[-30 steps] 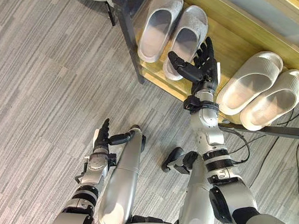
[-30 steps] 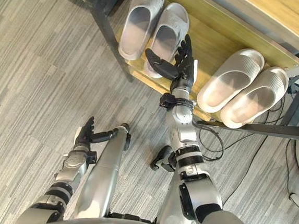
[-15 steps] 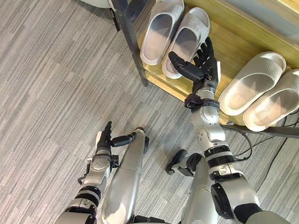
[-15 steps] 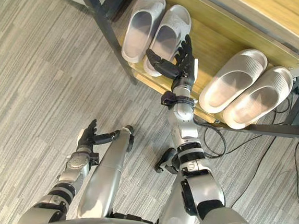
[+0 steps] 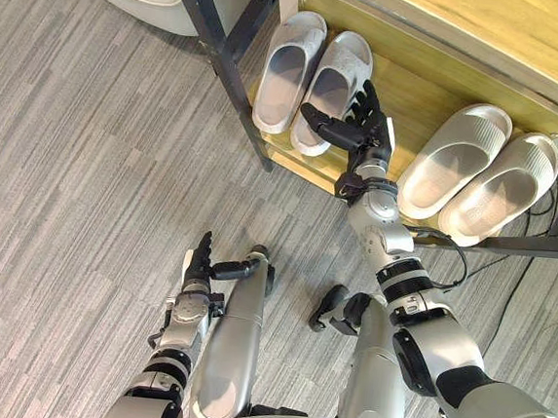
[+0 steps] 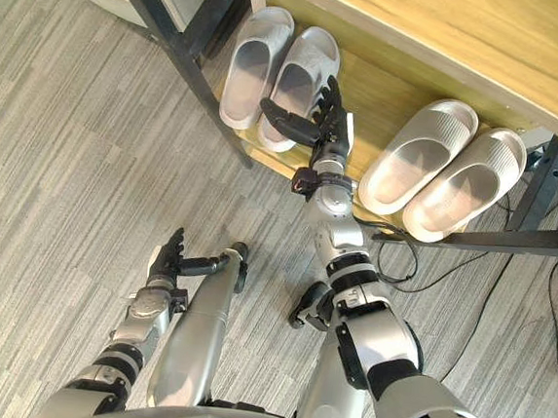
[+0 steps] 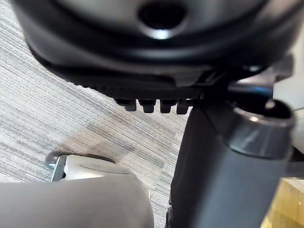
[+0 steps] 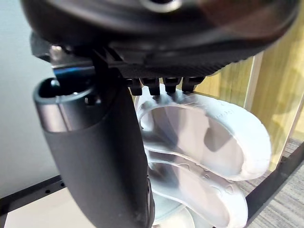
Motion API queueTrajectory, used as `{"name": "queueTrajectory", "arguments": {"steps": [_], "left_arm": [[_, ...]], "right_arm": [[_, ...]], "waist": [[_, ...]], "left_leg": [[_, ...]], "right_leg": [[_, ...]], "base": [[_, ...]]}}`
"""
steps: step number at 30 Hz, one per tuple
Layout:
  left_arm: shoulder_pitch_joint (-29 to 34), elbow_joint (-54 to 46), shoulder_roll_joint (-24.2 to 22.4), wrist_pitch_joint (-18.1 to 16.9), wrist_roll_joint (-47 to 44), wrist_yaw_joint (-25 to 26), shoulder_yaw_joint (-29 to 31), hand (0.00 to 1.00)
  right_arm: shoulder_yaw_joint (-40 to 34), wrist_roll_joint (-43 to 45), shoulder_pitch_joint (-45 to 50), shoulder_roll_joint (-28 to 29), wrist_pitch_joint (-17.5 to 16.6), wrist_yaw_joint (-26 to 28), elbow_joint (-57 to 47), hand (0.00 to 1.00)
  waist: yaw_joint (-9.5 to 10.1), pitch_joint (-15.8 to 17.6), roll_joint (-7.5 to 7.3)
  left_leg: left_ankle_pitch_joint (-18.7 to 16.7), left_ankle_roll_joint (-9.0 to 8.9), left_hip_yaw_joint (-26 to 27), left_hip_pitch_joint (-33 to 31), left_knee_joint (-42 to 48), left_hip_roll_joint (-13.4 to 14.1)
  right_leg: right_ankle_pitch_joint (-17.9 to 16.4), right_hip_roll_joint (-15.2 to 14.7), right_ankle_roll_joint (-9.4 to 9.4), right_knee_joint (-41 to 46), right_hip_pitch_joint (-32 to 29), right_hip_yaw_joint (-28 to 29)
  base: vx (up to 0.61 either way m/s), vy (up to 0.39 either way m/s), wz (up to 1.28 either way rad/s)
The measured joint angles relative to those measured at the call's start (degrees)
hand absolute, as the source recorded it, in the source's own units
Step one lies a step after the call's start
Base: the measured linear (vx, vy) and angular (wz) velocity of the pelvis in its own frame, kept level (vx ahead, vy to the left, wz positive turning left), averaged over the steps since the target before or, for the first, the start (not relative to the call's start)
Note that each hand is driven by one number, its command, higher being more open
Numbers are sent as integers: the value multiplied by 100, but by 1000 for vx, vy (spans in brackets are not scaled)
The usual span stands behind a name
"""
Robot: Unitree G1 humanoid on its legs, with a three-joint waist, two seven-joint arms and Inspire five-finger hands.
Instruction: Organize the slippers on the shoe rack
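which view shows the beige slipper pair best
The left eye view: both beige slippers lie whole, side by side on the shoe rack. The right eye view shows them nearly as well. The right wrist view faces the grey pair instead.

Bright, even light throughout, with soft shade deep inside the shoe rack (image 5: 436,91).

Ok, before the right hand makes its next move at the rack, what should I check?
1. The right hand is open and holds nothing: ok.
2. The grey pair lies side by side on the wooden shelf: ok.
3. The beige pair lies side by side on that shelf: ok.
4. The right hand's thumb is clear of the grey pair's heels: cannot tell.
5. The left hand is open, low over the floor, away from the rack: ok.
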Motion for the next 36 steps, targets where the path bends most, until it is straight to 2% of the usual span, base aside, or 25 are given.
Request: {"name": "queueTrajectory", "arguments": {"steps": [5,10,14,15,16,19,23,25,27,31,36], "left_arm": [[82,109,32,13,12,-42,0,100],[251,200,21,88,21,-91,-153,100],[455,333,102,132,252,-156,-484,100],[465,510,189,149,344,-198,-681,100],[465,526,201,153,352,-205,-705,100],[526,698,272,188,463,-246,-973,100],[758,810,318,234,693,-327,-1105,100],[860,910,262,271,732,-336,-1155,100],[919,969,247,273,817,-365,-1199,100],[1095,974,221,302,934,-461,-1205,100],[1203,974,218,301,1067,-500,-1213,100]], "right_arm": [[163,-242,360,-57,51,202,-71,100],[165,-750,1428,-124,108,260,-916,100],[175,-1341,2246,-139,109,311,-1552,100],[180,-1584,2506,-246,106,359,-1636,100],[180,-1611,2535,-263,106,367,-1637,100],[282,-1970,3013,-545,109,504,-1765,100],[448,-2487,3885,-645,59,865,-2285,100],[501,-2691,4327,-673,49,1015,-2286,100],[511,-2846,4672,-682,50,1178,-2256,100],[502,-2933,5179,-679,80,1489,-1812,100],[449,-3089,5488,-661,109,1584,-1275,100]], "waist": [[-84,-17,-31],[-201,-59,-106],[-361,-267,-245],[-445,-386,-315],[-452,-394,-326],[-492,-479,-400],[-651,-701,-362],[-702,-915,-278],[-724,-980,-195],[-781,-1170,-59],[-832,-1297,3]], "left_leg": [[71,23,78,426,-352,62],[233,94,273,1163,-995,87],[423,158,495,1801,-1694,88],[568,176,523,2060,-2084,93],[588,179,532,2099,-2140,93],[831,214,685,2741,-2814,79],[1038,225,815,3305,-3448,55],[1183,229,860,3542,-3830,36],[1309,223,920,3827,-4161,32],[1463,211,1038,4191,-4579,43],[1515,230,1176,4510,-4780,44]], "right_leg": [[165,105,55,-426,395,-2],[451,200,189,-1118,1036,51],[743,296,276,-1790,1513,174],[935,382,294,-2215,1750,171],[957,389,295,-2263,1783,173],[1244,487,352,-2918,2304,242],[1497,575,433,-3542,2784,288],[1661,624,472,-3913,2994,290],[1808,685,499,-4227,3237,306],[2060,789,507,-4697,3543,413],[2255,879,515,-5045,3822,557]], "base": [[19,51,-7],[28,55,-11],[43,61,-20],[63,58,-13],[93,69,-12],[98,58,-17],[80,31,-12],[85,24,-8],[65,9,-13],[8,4,-15],[-22,16,-17]]}}
